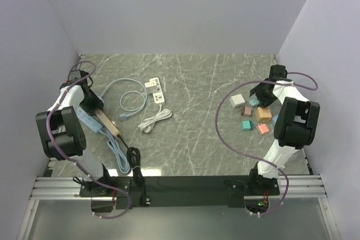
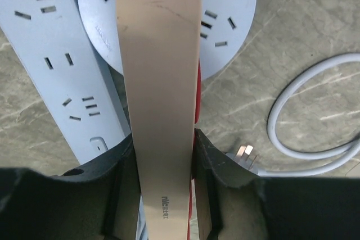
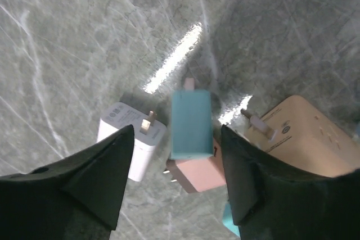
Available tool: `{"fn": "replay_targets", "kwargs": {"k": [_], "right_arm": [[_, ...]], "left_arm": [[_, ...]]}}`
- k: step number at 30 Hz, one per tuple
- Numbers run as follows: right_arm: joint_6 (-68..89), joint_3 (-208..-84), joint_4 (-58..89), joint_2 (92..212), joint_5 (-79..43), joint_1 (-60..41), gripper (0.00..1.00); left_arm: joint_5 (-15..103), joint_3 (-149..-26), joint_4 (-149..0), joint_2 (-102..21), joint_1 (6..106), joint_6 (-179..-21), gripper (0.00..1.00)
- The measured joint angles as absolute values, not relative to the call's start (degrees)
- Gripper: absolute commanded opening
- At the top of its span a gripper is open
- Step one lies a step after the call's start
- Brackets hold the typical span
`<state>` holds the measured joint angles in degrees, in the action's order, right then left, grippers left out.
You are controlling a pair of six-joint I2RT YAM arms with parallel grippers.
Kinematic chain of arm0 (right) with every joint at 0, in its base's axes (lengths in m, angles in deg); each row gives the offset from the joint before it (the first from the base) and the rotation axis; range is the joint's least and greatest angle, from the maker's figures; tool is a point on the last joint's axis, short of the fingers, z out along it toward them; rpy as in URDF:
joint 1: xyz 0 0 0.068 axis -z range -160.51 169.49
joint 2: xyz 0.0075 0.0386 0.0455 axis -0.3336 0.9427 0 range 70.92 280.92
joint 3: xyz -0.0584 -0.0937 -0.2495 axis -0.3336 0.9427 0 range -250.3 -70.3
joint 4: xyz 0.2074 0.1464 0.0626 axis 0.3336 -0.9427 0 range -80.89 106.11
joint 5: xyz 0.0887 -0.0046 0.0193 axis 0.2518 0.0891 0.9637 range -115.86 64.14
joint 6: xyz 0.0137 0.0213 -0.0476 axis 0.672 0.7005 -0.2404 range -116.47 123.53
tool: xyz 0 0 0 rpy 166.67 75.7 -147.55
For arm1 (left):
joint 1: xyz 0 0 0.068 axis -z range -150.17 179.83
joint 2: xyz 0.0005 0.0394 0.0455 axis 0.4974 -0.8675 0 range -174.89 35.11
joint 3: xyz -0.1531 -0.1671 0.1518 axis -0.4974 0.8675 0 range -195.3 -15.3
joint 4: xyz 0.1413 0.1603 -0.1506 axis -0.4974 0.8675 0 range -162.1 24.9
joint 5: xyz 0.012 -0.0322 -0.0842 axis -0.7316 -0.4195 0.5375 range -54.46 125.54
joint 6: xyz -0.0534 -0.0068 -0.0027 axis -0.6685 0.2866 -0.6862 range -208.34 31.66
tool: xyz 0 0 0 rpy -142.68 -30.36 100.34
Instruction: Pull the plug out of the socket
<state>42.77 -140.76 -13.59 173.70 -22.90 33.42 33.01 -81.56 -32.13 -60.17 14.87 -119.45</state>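
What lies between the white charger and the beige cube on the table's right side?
In the right wrist view, a teal adapter and a pink adapter partly under it lie between the white charger and the beige cube.

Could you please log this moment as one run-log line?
left pincer: shut on tan power strip | right pincer: open, teal adapter loose between jaws

**Marble table: cords to the left, plugs to the right**

The grey marble table (image 1: 202, 77) carries a blue power strip (image 1: 89, 117) at its left, with a tan power strip (image 1: 109, 125) held alongside it. Nearby lie a looped blue cable (image 1: 130, 100), a white power strip (image 1: 156, 89), a coiled white cable (image 1: 156, 120) and a black cable (image 1: 134, 158). Small coloured plug adapters (image 1: 253, 113) cluster at the right.
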Motion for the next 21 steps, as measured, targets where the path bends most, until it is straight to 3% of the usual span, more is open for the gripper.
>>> {"fn": "replay_targets", "kwargs": {"k": [6,9,15,21], "right_arm": [[42.69,-142.01,-15.77,172.78,-23.73,33.53,0.78],[42.71,-142.01,-16.98,169.52,-23.92,33.6,0.79],[39.52,-145.61,-17.78,160.67,-17.85,32.29,0.79],[30.8,-155.62,-18.37,165.0,-11.42,18.89,0.78]], "left_arm": [[33.12,-82.09,-32.17,-60.72,14.17,-119.32,0.55],[33.56,-82.07,-32.63,-59.78,13.99,-119.19,0.65],[37.82,-80.34,-34.67,-50.12,13.8,-119.47,0.75],[45.62,-76.97,-37.25,-42.01,15.04,-119.67,0.77]]}}
